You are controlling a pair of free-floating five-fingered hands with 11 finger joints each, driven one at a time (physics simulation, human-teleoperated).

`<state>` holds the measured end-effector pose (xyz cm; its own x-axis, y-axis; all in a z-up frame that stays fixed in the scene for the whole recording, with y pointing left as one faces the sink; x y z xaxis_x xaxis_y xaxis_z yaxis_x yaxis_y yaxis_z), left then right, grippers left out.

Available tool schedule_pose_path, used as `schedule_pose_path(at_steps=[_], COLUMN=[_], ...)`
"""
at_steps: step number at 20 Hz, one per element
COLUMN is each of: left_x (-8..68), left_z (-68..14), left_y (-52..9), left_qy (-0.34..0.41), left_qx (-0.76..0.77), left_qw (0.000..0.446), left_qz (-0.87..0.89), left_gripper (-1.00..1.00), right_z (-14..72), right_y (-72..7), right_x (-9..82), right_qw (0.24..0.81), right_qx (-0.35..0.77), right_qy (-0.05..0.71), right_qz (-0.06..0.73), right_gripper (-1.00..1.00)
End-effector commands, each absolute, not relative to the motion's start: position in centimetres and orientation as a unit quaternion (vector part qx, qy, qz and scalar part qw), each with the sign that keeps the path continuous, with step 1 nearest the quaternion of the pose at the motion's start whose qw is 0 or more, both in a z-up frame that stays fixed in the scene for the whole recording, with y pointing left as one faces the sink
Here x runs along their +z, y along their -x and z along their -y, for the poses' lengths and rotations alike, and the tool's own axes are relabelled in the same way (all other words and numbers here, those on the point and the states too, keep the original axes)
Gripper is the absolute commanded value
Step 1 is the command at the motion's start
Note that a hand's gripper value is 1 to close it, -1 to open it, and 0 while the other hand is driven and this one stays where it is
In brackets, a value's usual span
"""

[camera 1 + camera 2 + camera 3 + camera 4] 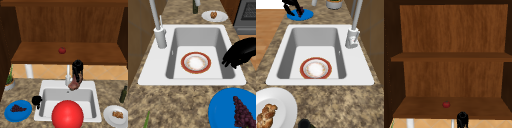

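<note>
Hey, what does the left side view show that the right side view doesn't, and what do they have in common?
Left side view: a grey appliance at the far corner.
Right side view: a potted plant at the far end, and wooden floor beside the counter.
Both: the sink with a red-rimmed plate in it, the faucet, the white plate with its pastry, and the left robot hand near the blue plate.
</note>
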<state>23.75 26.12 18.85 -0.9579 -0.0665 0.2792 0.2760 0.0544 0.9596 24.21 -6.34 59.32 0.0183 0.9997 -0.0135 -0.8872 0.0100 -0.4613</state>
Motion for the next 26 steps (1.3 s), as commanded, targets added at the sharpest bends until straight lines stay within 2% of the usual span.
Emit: schedule_pose_path(at_steps=[1,5,10,26], left_x=[18.9,18.9,18.9,18.9], left_z=[-26.1,-26.1,-26.1,-26.1], left_y=[-23.7,-23.7,-23.7,-23.7], left_qy=[0.073,0.073,0.073,0.073], left_qx=[-0.684,-0.684,-0.684,-0.684], left_qw=[0.125,0.125,0.125,0.125], left_qz=[0.715,0.715,0.715,0.715], left_gripper=[0.00,0.00,0.00,0.00], right_z=[5.5,5.4,4.8,4.1], right_y=[-22.1,-22.9,-26.4,-36.8], right_x=[56.2,52.9,48.7,35.4], right_qw=[0.693,0.696,0.702,0.724], right_qx=[0.683,0.683,0.691,0.664], right_qy=[0.180,0.166,0.131,0.135], right_qz=[0.142,0.148,0.115,0.131], right_gripper=[1.00,1.00,1.00,1.00])
